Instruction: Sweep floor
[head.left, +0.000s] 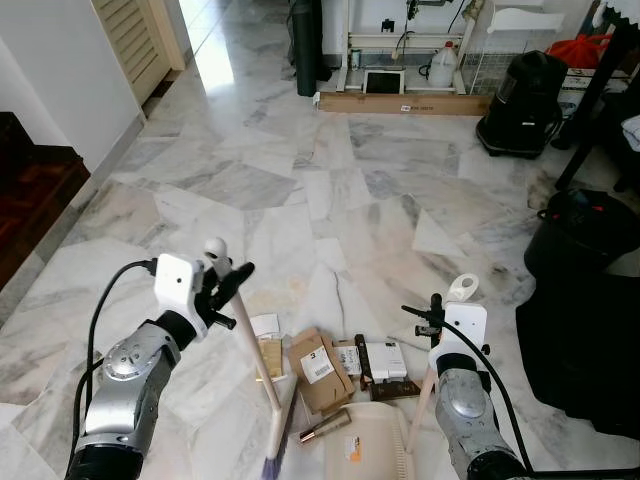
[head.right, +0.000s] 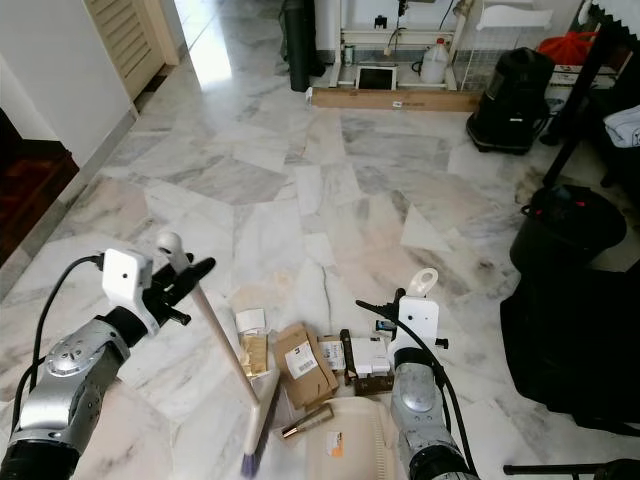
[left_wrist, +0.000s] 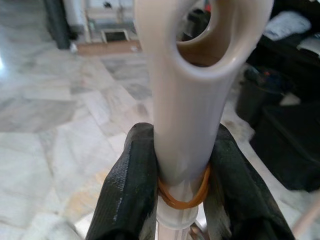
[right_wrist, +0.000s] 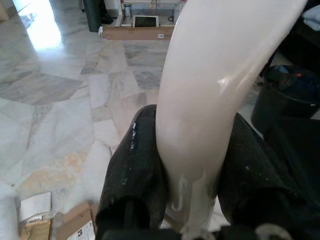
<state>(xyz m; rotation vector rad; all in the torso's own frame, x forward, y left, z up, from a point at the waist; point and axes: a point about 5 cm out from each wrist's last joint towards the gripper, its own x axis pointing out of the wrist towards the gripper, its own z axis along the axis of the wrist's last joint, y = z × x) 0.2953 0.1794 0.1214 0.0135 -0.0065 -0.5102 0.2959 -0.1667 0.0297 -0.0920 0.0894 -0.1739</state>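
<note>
My left gripper is shut on the top of a cream broom handle, which slants down to purple bristles on the marble floor. In the left wrist view both fingers clamp the handle just above an orange rubber band. My right gripper is shut on the upright handle of a cream dustpan resting on the floor; the right wrist view has that handle pinched between the fingers. Litter lies between broom and pan: cardboard pieces, a white box, a paper scrap, a small tube.
A black vacuum and a long cardboard box stand at the far side. A black bin and a black bag crowd the right. Dark wooden steps and a white wall border the left.
</note>
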